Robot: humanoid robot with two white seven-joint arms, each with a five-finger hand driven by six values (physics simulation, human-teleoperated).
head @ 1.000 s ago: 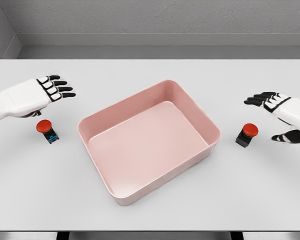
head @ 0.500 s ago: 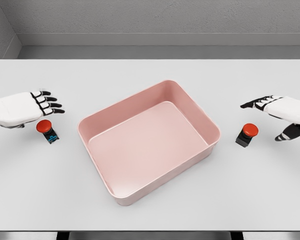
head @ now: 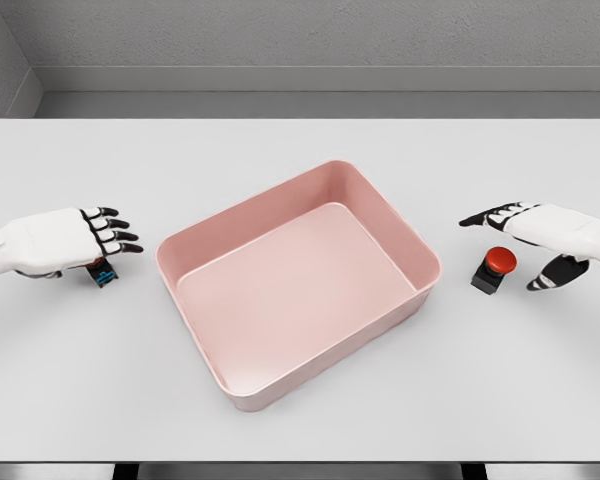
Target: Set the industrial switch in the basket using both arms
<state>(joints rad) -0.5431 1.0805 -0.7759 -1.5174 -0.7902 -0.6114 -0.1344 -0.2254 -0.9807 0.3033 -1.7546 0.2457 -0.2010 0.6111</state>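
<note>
Head view. On my left hand (head: 55,243) the fingers (head: 115,236) are extended and cover the left industrial switch (head: 102,271); only its dark base with a blue mark shows beneath them. I cannot tell whether the thumb has closed on it, so I treat the grasp as unconfirmed. On my right hand (head: 552,237) the fingers (head: 488,215) are spread and hold nothing; they and the thumb bracket the right industrial switch (head: 493,269) with visible gaps on both sides.

Risks, in my judgement: the left switch is hidden under my hand, so I could clench on air or push it along the tabletop (head: 300,150). The right switch is short and top-heavy; a one-sided touch could tip it or skid it away. A lift carried low could clip the rim of the pink basket (head: 300,285), which sits empty between the hands, at an angle to the table edge.

Orientation: the right switch stands upright, red button up, its long axis near vertical. The left switch's orientation is hidden.
</note>
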